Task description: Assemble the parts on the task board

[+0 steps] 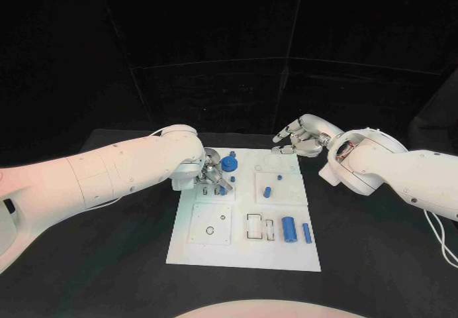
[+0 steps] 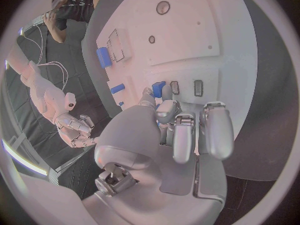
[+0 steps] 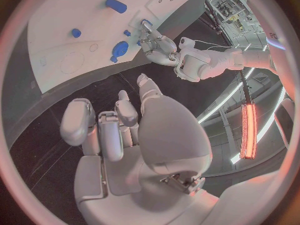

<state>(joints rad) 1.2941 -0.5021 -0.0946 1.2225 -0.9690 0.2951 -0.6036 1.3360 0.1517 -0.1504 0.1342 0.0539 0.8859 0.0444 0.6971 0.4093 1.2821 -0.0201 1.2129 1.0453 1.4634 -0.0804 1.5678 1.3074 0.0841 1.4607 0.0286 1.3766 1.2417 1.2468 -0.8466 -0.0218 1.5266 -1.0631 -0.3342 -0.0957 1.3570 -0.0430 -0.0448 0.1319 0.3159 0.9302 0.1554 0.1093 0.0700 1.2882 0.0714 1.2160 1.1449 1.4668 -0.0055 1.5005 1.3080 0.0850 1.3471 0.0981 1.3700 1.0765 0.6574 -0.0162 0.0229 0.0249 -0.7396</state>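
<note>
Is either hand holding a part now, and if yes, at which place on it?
The left hand pinches a small blue part over the task board, by its near end. The right hand holds nothing, fingers curled.

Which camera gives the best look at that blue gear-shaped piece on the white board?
The head view: the blue gear-shaped piece sits unobstructed, seen from above. The right wrist view shows it larger, slanted. I cannot pick it out in the left wrist view.

Lab (black-draped robot table (image 1: 114,278))
</note>
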